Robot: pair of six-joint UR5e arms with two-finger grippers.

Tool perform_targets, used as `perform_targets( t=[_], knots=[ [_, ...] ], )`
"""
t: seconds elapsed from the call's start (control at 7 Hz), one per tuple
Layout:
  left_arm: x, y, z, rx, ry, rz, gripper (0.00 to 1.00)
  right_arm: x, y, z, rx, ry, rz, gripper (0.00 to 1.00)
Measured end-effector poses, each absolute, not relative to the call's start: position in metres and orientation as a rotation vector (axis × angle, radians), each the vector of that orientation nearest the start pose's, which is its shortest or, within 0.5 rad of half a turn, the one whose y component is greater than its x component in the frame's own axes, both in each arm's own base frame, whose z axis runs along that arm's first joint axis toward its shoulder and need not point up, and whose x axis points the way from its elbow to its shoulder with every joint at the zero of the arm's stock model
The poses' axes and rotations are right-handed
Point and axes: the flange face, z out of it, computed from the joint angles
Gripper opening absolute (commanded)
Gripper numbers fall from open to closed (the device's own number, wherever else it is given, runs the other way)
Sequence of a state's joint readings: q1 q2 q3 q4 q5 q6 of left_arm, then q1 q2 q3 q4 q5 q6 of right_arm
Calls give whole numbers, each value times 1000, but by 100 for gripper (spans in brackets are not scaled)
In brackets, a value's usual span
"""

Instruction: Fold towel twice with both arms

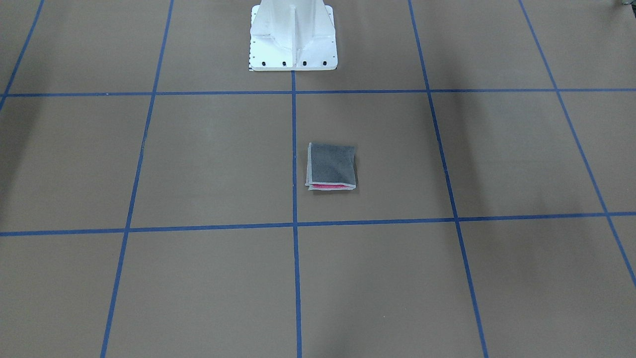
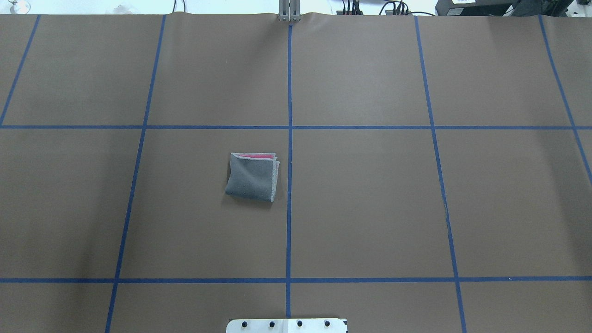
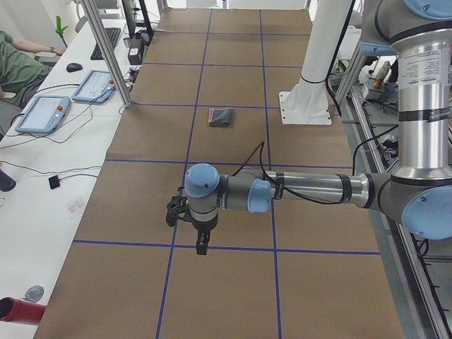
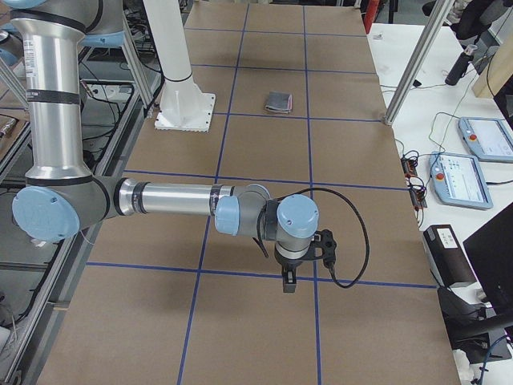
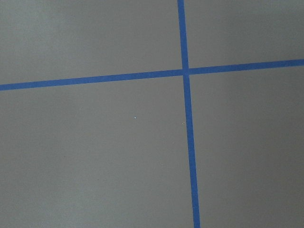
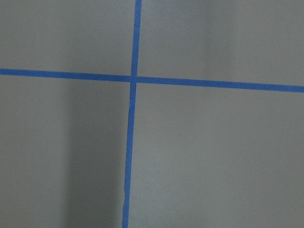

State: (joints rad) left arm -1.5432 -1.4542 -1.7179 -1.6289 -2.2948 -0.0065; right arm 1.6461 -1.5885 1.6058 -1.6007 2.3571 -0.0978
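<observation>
The towel lies folded into a small square on the brown table, dark grey face up, with a pink strip and pale border at its far edge. It also shows in the front view, the left side view and the right side view. My left gripper hangs over the table's left end, far from the towel. My right gripper hangs over the right end, also far from it. Both grippers show only in the side views, so I cannot tell whether they are open or shut.
The white pedestal base stands at the robot's side of the table. Blue tape lines grid the brown table cover. Tablets and cables lie on a white bench beyond the far edge, where an operator sits.
</observation>
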Motion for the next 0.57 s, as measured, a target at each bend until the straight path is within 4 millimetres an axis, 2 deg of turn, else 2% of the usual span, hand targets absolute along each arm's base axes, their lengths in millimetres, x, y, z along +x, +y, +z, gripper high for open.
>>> perform_targets(
  t=[0.57],
  knots=[
    [-55, -451, 638, 72, 725, 52, 100, 79, -472, 659, 102, -787, -6, 100]
  ],
)
